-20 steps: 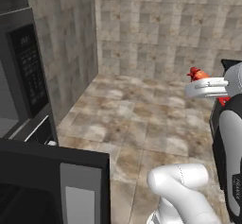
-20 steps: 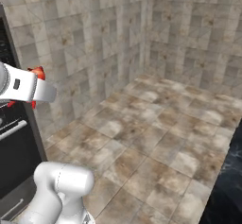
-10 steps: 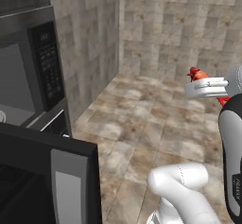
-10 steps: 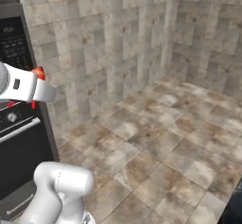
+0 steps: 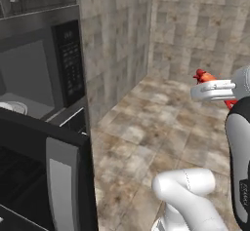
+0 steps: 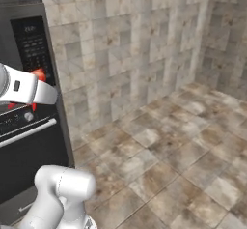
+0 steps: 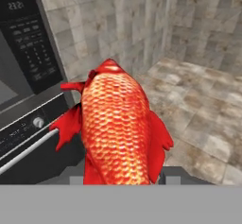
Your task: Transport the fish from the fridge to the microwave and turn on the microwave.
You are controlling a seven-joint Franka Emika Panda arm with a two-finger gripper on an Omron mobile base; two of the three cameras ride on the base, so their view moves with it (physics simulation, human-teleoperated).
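The hand (image 7: 124, 178) is closed on the fish (image 7: 120, 131), which rises straight up out of its grip in the hand view, head away from the hand and tail end down between the fingers. In the left base view the fish's (image 5: 202, 76) red head pokes just past the white hand (image 5: 215, 89).

Ahead of the hand and to its left stands the microwave (image 5: 46, 74), its button panel (image 7: 29, 48) facing the fish and its door (image 5: 49, 176) swung open toward the base. A pale round turntable (image 5: 13, 107) shows inside. Below the panel sits the oven (image 7: 28, 138) with a knob and a horizontal handle.

The fish looks small, light and rigid, with a scaly, rounded body that could slip or pivot between flat fingers. A hold across the thick middle, flank to flank, seems safest; the thin fins and tail give poor purchase. It probably needs a gentle set-down on the turntable rather than a drop.
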